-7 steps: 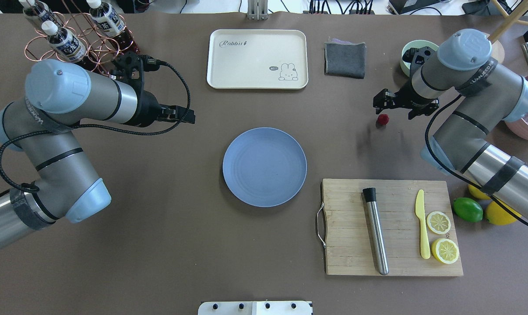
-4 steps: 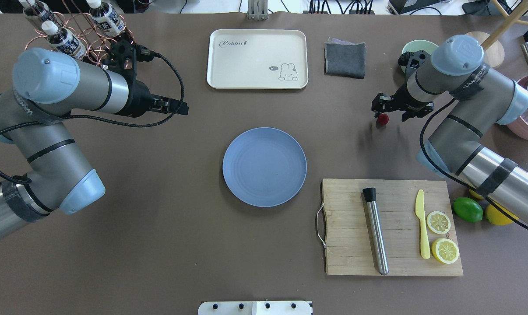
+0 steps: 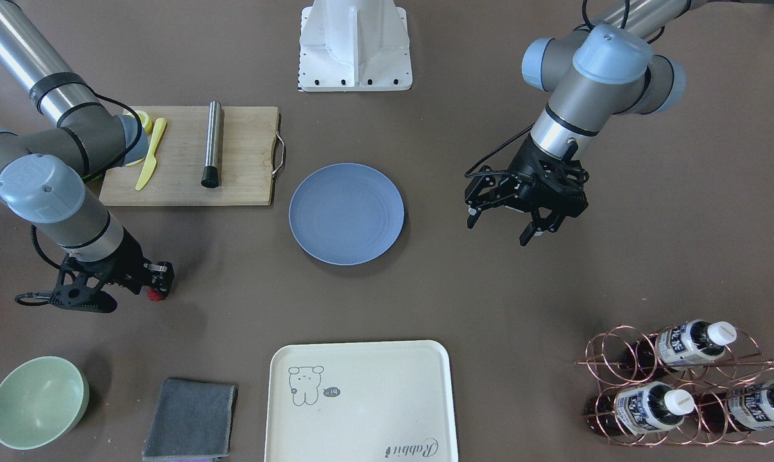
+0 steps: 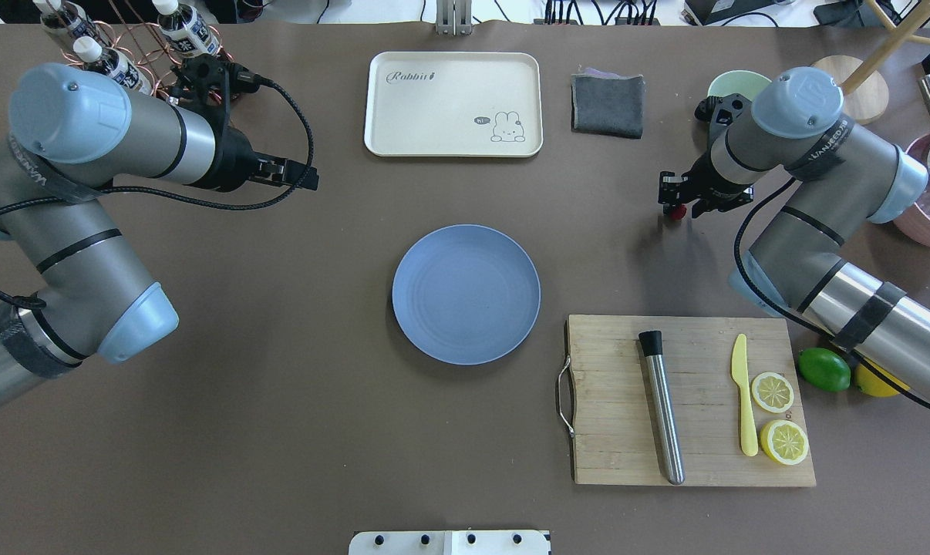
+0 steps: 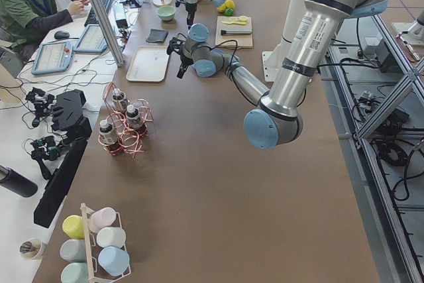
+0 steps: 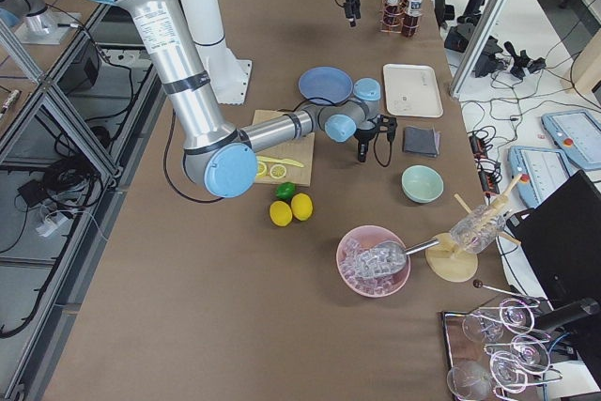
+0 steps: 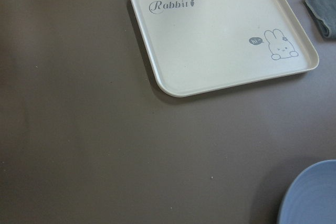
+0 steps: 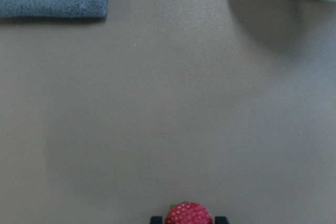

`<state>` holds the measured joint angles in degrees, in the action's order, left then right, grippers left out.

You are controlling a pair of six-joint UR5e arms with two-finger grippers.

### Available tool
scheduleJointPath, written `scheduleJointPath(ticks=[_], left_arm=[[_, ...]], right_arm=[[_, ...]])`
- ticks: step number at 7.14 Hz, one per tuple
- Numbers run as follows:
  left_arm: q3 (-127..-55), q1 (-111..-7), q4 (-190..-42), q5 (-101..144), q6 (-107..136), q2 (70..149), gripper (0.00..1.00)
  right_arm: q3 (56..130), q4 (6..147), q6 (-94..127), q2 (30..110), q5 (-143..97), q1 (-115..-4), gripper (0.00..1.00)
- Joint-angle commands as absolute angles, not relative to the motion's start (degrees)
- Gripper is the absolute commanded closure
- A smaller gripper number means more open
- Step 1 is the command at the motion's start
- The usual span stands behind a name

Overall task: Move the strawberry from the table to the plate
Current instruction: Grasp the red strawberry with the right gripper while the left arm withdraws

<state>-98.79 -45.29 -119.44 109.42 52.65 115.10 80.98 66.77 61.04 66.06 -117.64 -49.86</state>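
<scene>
Pinching the strawberry (image 4: 675, 213) with the right fingers (image 4: 668, 202), low on the matte brown worktop (image 4: 280, 432) at upper right, well apart from the central plate (image 4: 465, 308), with the left fingers (image 3: 473, 208) spread wide and empty.

A small, dark-red, bumpy strawberry (image 4: 675, 213) sits on the matte brown-grey table (image 4: 280, 432) at the upper right of the overhead frame. The black fingertips (image 8: 156, 219) of the right gripper (image 4: 674, 208) flank it closely; contact is unclear. The round blue-grey plate (image 4: 466, 294), faintly ringed, lies flat at centre, well apart.
</scene>
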Motion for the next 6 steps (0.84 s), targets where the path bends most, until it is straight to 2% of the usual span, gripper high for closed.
scheduleJointPath(ticks=[1, 3, 5, 6], left_arm=[[-98.8, -46.7, -117.9, 109.6, 52.6, 115.5, 0.02], [-98.7, -51.9, -117.4, 115.6, 52.5, 116.1, 0.02], [-98.8, -55.4, -117.7, 116.4, 45.7, 114.6, 0.02], [-99.0, -57.6, -117.6, 116.7, 40.6, 112.5, 0.02]], right_arm=[[80.9, 67.1, 61.3, 65.0, -117.9, -50.4, 1.0], [81.9, 67.7, 61.8, 62.0, -123.4, -53.8, 1.0], [88.5, 67.9, 70.0, 61.7, -122.4, -50.1, 1.0], [92.7, 72.6, 72.7, 60.2, -118.9, -46.6, 1.0]])
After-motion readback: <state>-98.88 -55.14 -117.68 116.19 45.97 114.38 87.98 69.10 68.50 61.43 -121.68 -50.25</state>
